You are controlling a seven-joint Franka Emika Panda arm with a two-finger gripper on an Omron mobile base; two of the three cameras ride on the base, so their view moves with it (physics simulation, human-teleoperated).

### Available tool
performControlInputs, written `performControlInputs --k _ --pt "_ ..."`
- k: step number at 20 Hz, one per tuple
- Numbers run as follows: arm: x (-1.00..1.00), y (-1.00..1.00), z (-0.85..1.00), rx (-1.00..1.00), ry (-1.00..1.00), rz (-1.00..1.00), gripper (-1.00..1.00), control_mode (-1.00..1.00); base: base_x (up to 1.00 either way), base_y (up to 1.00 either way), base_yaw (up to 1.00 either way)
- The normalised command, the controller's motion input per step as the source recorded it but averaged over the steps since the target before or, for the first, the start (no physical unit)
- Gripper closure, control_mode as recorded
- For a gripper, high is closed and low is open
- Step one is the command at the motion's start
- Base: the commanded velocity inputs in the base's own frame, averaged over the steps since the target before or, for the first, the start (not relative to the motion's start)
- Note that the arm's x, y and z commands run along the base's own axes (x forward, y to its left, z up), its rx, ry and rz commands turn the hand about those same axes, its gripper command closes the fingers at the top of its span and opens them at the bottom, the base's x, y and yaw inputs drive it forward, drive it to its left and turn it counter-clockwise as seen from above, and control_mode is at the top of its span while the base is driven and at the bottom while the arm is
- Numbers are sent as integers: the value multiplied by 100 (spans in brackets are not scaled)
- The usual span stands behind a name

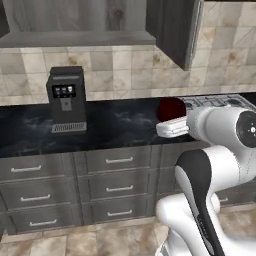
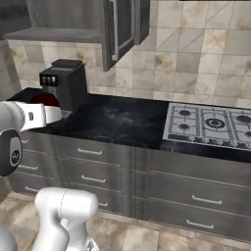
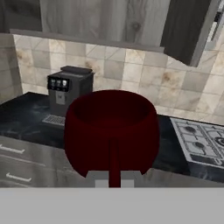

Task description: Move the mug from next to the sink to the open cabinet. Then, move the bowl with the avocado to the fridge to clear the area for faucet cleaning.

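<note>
Gripper [image 3: 113,181] clenched on the handle of the dark red mug [image 3: 111,131], held upright in the air above the counter's [image 1: 115,125] front edge, right of the coffee machine [image 1: 66,100].

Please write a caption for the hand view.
End effector holding red mug before coffee machine and open cabinet.

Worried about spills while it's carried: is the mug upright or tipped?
Upright. In the hand view the mug shows its open rim facing up and its handle running straight down toward the gripper. Whether it holds anything: cannot tell.
</note>
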Motion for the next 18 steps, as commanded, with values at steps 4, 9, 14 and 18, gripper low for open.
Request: performControlInputs --k 4,9,14,18 --pt "0 0 0 0 0 0 100 100 62 100 -1" --pt "0 0 0 0 0 0 100 100 60 100 -22" --pt "0 0 0 0 0 0 100 100 18 24 -33" --pt "0 0 0 0 0 0 100 100 0 0 -3"
